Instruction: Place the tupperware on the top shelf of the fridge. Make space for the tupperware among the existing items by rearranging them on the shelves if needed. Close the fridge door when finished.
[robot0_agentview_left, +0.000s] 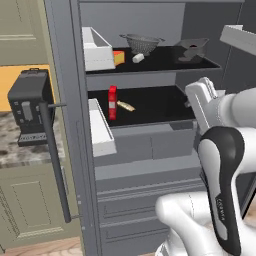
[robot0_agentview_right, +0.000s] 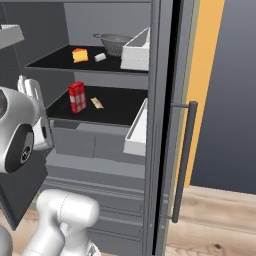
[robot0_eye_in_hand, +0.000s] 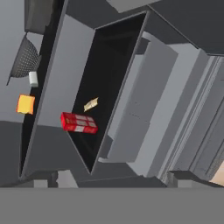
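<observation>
The top shelf (robot0_agentview_left: 150, 66) of the open fridge (robot0_agentview_left: 65, 75) carries a dark grey container (robot0_agentview_left: 192, 49) at its right end; whether this is the tupperware or a bowl cannot be told. Further left stand the mesh colander (robot0_agentview_left: 141, 42), white block (robot0_agentview_left: 138, 58) and cheese wedge (robot0_agentview_left: 119, 57). The lower shelf (robot0_agentview_left: 165, 102) holds the red box (robot0_agentview_left: 112, 102) with the tan stick (robot0_agentview_left: 125, 105) just beside it. The gripper (robot0_eye_in_hand: 118, 179) is released, fingers spread, grasping nothing, in front of the lower shelf.

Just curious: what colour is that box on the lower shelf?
Red box, with pale markings; clearest in the right base view.
</observation>
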